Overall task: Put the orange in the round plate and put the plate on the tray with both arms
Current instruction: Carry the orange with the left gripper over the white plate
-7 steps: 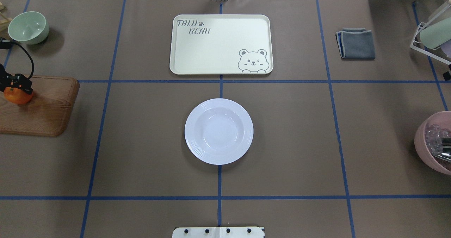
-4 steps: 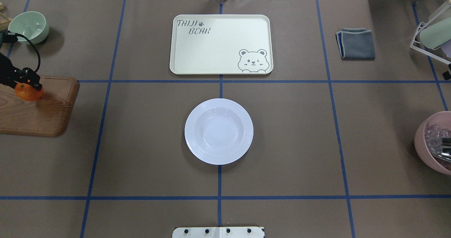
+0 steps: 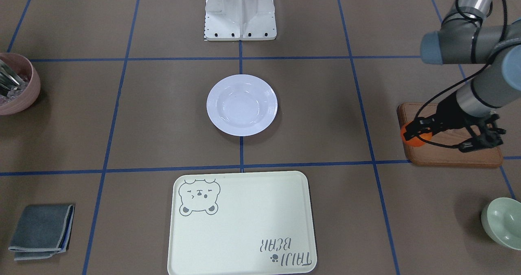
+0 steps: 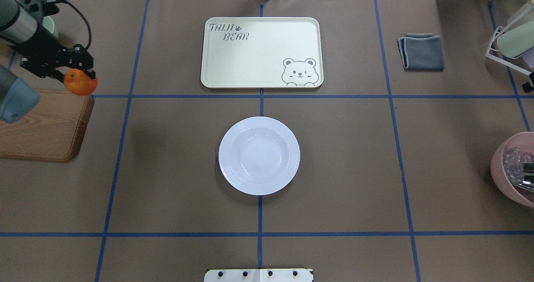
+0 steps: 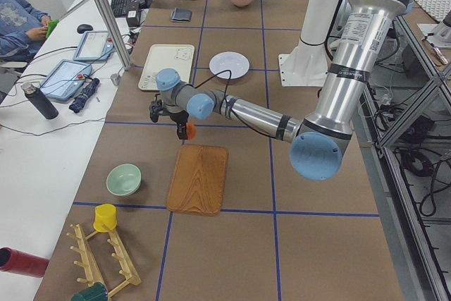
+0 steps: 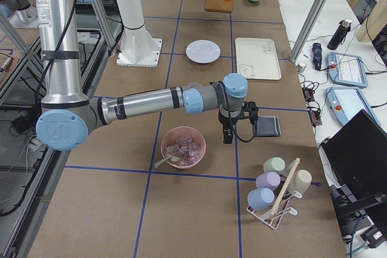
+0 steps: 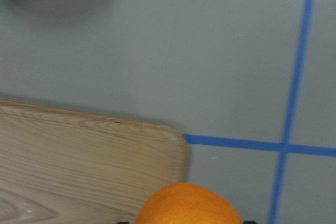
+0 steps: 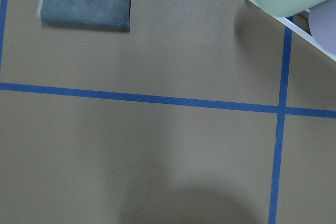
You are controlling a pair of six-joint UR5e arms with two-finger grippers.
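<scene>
Left gripper (image 4: 79, 74): gripping the orange (image 4: 81, 84) above the board (image 4: 41, 127) corner.
Orange: 10 o'clock from the plate (image 4: 259, 155).
Tray (image 4: 261, 52): 12 o'clock from plate.
Right gripper (image 6: 227, 138): open, over the table (image 4: 167, 169).

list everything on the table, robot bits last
orange: 1, orange, held over the wooden board
round plate: 1, white, centre, empty
tray: 1, cream, beyond plate
wooden board: 1, brown, left
green bowl: 1, pale, far left
pink bowl: 1, pink, right
cloth: 1, grey, far right
pastel cups: 4, mixed, right-end rack
yellow cup: 1, yellow, left-end rack
left tool: 1, black, shut on the orange
right tool: 1, black, near cloth, open
</scene>
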